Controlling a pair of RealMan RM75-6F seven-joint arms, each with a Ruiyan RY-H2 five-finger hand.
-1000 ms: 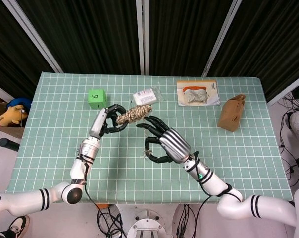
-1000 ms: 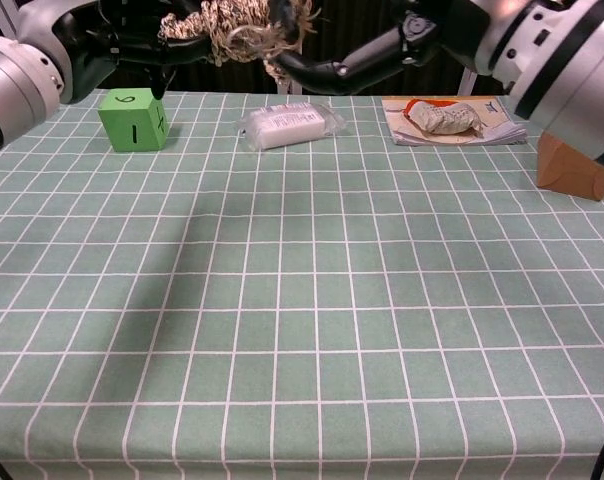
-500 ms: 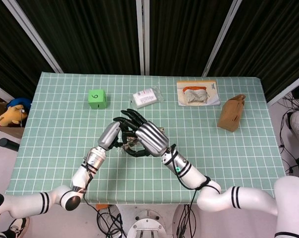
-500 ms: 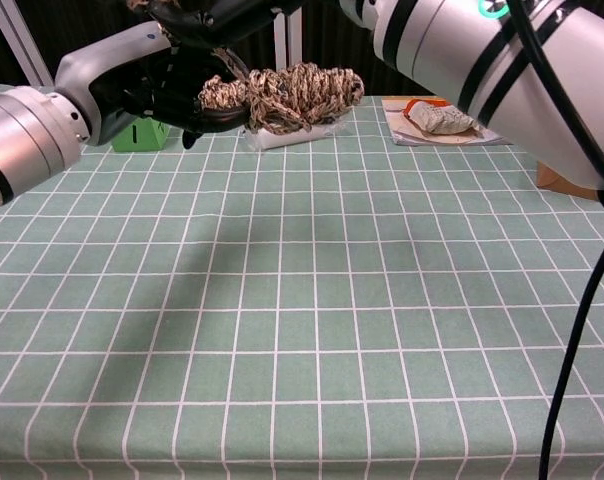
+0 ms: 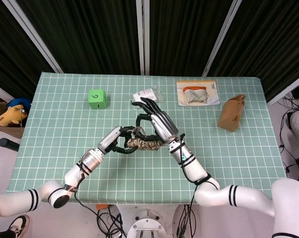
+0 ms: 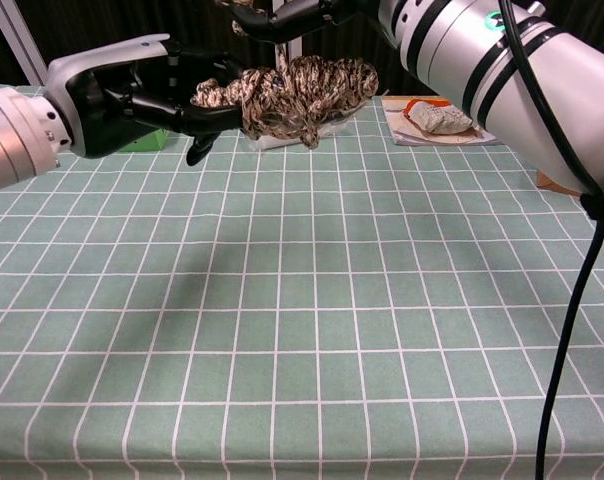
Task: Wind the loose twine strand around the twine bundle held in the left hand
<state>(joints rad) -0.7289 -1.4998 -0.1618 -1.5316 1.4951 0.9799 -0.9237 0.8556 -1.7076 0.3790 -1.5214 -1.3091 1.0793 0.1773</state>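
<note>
The twine bundle [image 5: 146, 144] [image 6: 300, 88], a mottled brown and cream roll, hangs in the air above the middle of the table. My left hand [image 5: 118, 141] [image 6: 130, 92] grips its left end with fingers curled around it. Just above and behind the bundle, my right hand [image 5: 157, 121] [image 6: 300, 14] has its fingers stretched out to the left. In the chest view a pale bit of the loose strand [image 6: 241, 5] shows pinched at its fingertips by the top edge. The rest of the strand is hard to tell from the bundle.
On the green checked tablecloth [image 5: 60, 148] a green cube [image 5: 97, 98] lies at the back left. A white packet [image 5: 148, 93] sits behind the hands. Further right are a booklet with a wrapped item [image 5: 198, 93] and a brown paper bag [image 5: 231, 113].
The right hand has swung back and to the right, fingers now stretched out. The bundle, earlier covered in the head view, is exposed; the left hand sits slightly lower.
</note>
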